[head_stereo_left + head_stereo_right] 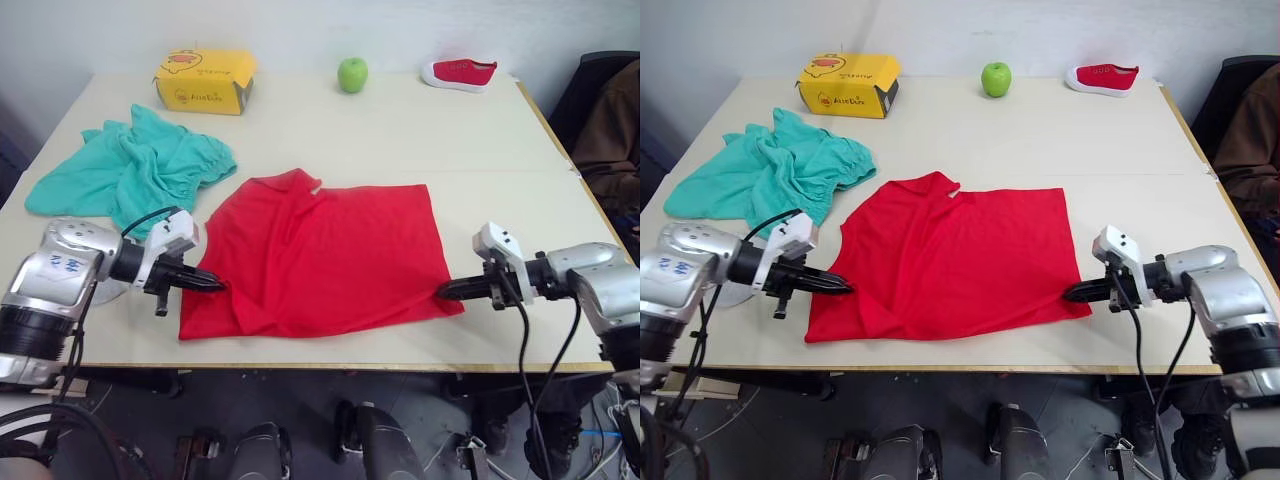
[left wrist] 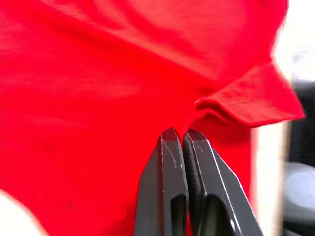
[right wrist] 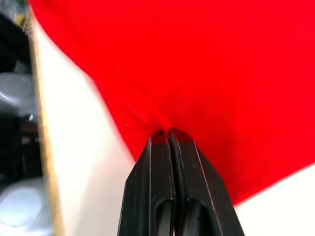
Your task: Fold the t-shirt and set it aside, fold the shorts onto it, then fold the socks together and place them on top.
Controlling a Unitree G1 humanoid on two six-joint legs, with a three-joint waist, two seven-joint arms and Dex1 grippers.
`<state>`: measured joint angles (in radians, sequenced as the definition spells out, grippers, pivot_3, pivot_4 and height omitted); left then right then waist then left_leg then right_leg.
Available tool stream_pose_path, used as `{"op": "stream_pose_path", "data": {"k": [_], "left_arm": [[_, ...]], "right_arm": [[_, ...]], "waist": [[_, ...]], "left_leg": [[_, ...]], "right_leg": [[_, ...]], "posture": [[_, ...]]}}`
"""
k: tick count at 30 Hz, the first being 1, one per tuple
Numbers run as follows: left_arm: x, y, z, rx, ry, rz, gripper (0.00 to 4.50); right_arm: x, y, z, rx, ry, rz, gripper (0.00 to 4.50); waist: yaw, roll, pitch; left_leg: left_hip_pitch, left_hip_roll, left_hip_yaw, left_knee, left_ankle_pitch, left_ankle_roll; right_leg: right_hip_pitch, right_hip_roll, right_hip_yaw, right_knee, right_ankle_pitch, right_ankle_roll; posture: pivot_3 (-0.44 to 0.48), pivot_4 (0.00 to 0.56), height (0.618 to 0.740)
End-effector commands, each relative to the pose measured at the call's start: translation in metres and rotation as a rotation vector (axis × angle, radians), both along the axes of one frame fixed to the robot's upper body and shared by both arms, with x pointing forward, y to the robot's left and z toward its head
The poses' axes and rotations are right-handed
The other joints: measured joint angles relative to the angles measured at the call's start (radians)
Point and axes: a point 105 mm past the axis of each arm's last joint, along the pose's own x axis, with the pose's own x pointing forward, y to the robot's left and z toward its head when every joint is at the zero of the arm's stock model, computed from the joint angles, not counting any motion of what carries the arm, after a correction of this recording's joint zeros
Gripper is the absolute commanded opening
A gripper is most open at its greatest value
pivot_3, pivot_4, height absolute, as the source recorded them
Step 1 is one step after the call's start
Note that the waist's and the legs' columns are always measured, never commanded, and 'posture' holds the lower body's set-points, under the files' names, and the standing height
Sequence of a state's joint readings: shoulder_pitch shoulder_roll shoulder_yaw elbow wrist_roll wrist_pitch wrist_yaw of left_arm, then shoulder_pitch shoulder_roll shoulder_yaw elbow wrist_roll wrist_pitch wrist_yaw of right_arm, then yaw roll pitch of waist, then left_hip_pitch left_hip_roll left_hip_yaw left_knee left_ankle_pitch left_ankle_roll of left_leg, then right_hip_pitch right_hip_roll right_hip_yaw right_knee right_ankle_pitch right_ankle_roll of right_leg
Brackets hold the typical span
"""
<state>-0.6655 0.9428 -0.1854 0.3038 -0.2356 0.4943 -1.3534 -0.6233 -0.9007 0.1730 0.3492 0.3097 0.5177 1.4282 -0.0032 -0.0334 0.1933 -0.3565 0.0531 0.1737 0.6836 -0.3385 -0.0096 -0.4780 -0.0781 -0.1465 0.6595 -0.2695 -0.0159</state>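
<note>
The red t-shirt lies spread flat on the table's near half. My left gripper is shut on its left edge, and the left wrist view shows the fingers pinching a fold of red cloth. My right gripper is shut on the t-shirt's right near corner, its fingers closed on the fabric edge. The teal shorts lie crumpled at the table's left. The socks are partly hidden under my left arm.
A yellow box stands at the back left. A green apple and a small red shoe sit along the far edge. The table's front edge runs just below the t-shirt.
</note>
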Motion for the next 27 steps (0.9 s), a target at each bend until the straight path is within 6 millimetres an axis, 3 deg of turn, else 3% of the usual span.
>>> {"op": "stream_pose_path", "data": {"k": [1,6,16,17,23,27], "left_arm": [[0.019,0.005,0.002,0.013,-0.070,0.053,0.02],[0.031,0.000,0.000,-0.003,-0.090,0.072,0.02],[0.037,0.002,-0.002,-0.026,-0.086,0.119,0.02],[0.038,0.002,-0.002,-0.032,-0.092,0.125,0.47],[0.049,0.008,0.018,-0.077,-0.173,0.197,2.23],[0.031,0.010,0.055,-0.153,-0.219,0.147,3.52]], "right_arm": [[0.009,-0.013,0.000,-0.089,-0.038,-0.019,0.00],[0.017,-0.014,0.000,-0.111,-0.060,-0.019,0.00],[0.020,-0.005,0.002,-0.085,-0.093,-0.020,0.00],[0.021,-0.006,0.005,-0.075,-0.091,-0.032,0.38],[0.024,-0.013,0.035,-0.020,-0.141,-0.093,2.34],[0.018,-0.009,0.070,0.030,-0.247,-0.082,3.77]], "waist": [[0.000,0.000,0.000],[-0.002,0.000,0.000],[-0.008,0.000,0.000],[-0.008,0.000,0.000],[-0.007,0.000,0.000],[-0.014,0.000,0.000]], "left_leg": [[0.000,0.000,0.000,0.000,0.000,0.000],[0.000,0.000,0.000,0.001,0.000,0.000],[0.001,0.001,0.000,0.001,0.000,0.000],[0.001,0.001,0.000,0.001,0.000,0.000],[0.000,0.001,0.000,0.001,0.000,0.000],[0.000,0.001,0.000,0.001,0.000,0.000]], "right_leg": [[0.000,0.000,0.000,0.000,0.000,0.000],[0.000,0.000,0.000,0.000,0.000,0.000],[0.000,0.000,0.000,0.001,0.000,0.000],[0.000,0.000,0.000,0.001,0.000,0.000],[0.000,-0.001,0.000,0.002,0.000,0.000],[-0.001,0.000,0.000,0.003,0.000,0.000]], "posture": [[0.000,0.150,0.740],[0.000,0.150,0.740],[0.000,0.150,0.740],[0.000,0.150,0.740],[0.000,0.150,0.740],[0.000,0.150,0.740]]}}
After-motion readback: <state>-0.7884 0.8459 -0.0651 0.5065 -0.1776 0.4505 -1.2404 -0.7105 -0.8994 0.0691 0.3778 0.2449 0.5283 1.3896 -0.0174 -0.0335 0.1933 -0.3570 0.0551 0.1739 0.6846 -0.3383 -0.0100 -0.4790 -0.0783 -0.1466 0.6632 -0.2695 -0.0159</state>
